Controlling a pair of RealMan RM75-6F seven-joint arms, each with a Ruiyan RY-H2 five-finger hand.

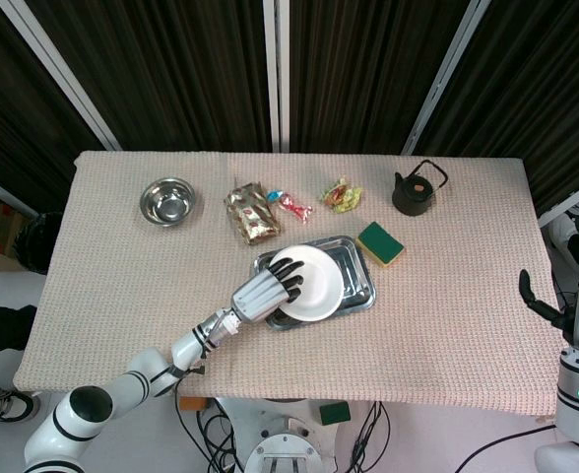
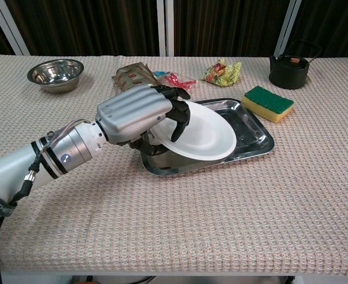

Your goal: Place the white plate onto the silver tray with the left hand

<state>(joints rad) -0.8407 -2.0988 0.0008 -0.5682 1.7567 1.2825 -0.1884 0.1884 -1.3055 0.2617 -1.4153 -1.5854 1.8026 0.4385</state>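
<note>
The white plate (image 1: 312, 286) (image 2: 203, 135) lies tilted over the silver tray (image 1: 356, 268) (image 2: 252, 133), its left rim raised. My left hand (image 1: 262, 293) (image 2: 139, 113) grips that left rim, dark fingers curled over the top and thumb underneath. The plate covers most of the tray's left and middle. My right hand (image 1: 577, 296) hangs off the table's right edge with fingers apart, holding nothing; the chest view does not show it.
A green sponge (image 1: 380, 242) (image 2: 267, 102) lies just right of the tray. A black kettle (image 1: 414, 190) (image 2: 290, 70), snack packets (image 1: 253, 213) (image 2: 221, 72) and a steel bowl (image 1: 166, 199) (image 2: 55, 72) line the far side of the table.
</note>
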